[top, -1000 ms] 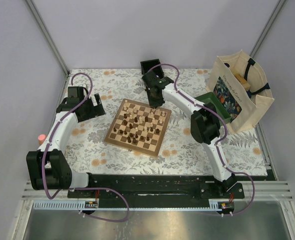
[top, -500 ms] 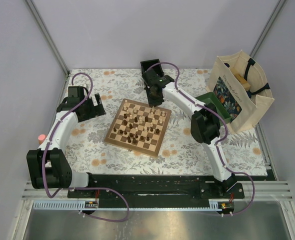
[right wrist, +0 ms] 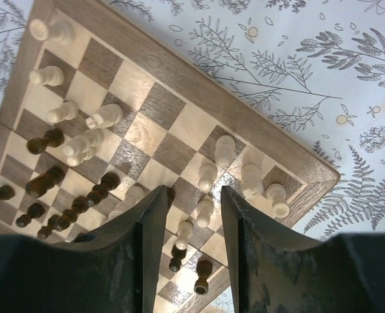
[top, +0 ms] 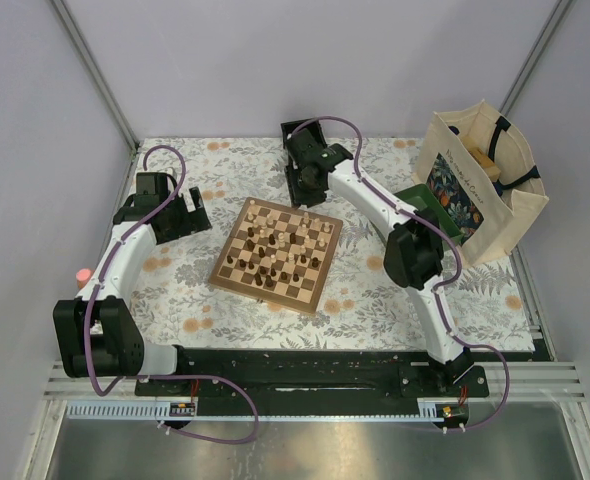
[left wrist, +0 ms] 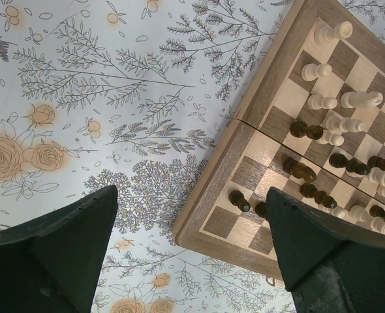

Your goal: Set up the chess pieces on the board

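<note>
1. Evidently hung the right gripper [right wrist: 194,195] above the far side of the board [right wrist: 161,104], fingers [right wrist: 245,241] parted by a narrow gap and grasping nothing; showed through that gap only pieces [right wrist: 205,212] resting on the squares below.
2. Set the gap narrow, probably, to suit pieces far thinner than a square and to slip between neighbours without toppling them.
3. Held the left gripper [left wrist: 191,195] off the board's left edge, above the cloth [left wrist: 81,98], jaws wide and empty; likely parked there to give the right arm room over so small a field.
4. Found the pieces on the board, cream and dark mixed through the middle rows, all standing upright, a few cream ones grouped near the corner under the right gripper.
5. Judged the set-up far from done: no full back rank, no full pawn row, on either side. Reckoned the cream group at the corner a start on one home row, though too small to name each piece.
6. Noted tray [top: 430,205] and bag [top: 480,185] right of the board, with neither gripper at them; could not tell whether more pieces lay inside.
7. Called, as a next move, for a straight drop onto one piece, closing gently; risked, in that crowd, knocking a neighbour over.
</note>
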`<state>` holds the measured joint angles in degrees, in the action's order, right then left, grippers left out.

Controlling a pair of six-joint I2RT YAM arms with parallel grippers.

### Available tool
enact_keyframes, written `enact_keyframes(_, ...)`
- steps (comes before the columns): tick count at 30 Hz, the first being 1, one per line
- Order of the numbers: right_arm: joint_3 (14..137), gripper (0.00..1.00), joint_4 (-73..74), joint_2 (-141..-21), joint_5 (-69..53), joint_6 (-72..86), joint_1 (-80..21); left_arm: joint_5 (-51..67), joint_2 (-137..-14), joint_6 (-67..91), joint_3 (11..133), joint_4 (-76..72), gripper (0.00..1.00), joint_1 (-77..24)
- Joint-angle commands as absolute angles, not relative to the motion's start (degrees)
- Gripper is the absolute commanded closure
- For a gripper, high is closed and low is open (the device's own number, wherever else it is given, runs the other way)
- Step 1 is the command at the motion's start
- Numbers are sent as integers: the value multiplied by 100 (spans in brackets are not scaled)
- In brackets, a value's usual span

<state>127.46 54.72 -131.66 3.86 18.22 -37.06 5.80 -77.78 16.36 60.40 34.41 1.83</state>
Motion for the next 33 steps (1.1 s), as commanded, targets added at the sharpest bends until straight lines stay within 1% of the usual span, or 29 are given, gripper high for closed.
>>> enact_keyframes(1, 12823, 50, 5370, -12700, 18, 1819, -3884, 633, -7726, 1626, 6275, 3331, 1, 193)
enact_keyframes(6, 12709, 48, 5388, -12709, -272, 1732, -4209, 615, -7726, 1617, 6267, 3340, 1, 211)
enact_keyframes(14, 12621, 48, 5467, -12788, -554, 1617, -4377, 633, -7734, 1617, 6284, 3340, 1, 202)
enact_keyframes(23, 12805, 48, 5739, -12981, -246, 1494, -4465, 642, -7717, 1617, 6275, 3340, 1, 211)
enact_keyframes(33, 13104, 48, 5924, -13236, -325, 1424, -4482, 642, -7725, 1617, 6275, 3340, 1, 202)
